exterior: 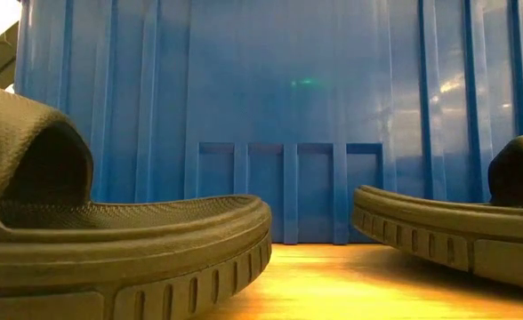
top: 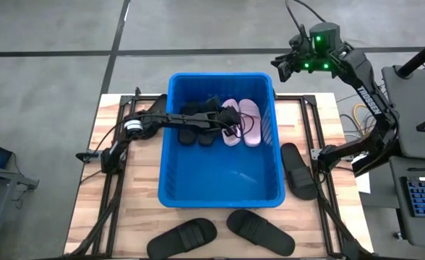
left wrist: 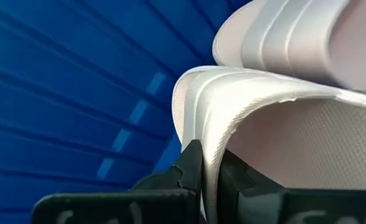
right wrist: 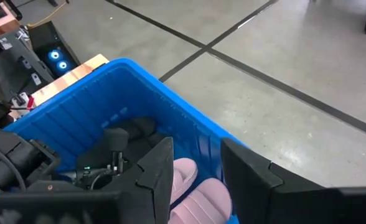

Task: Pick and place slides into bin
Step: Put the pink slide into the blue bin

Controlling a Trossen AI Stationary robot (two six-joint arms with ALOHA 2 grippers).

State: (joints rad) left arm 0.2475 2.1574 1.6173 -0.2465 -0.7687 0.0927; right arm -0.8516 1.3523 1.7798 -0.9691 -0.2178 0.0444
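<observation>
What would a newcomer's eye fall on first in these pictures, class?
The bright blue bin in the middle of the table, with two pink slides and black ones inside at its far end. The left gripper reaches into it, shut on a pink strap. Four black slides lie outside on the wood.

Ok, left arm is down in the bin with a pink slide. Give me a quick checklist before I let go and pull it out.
1. Left gripper shut on the pink slide strap: ok, the fingers pinch the strap edge.
2. Pink slide inside the bin: ok, it sits in the far half beside the other pink slide.
3. Slide resting on the floor or still lifted: cannot tell.
4. Right gripper clear of the left arm: ok, it hovers open above the bin's far right corner, holding nothing.
5. Slides left outside: not ok, four black slides remain on the table.
</observation>
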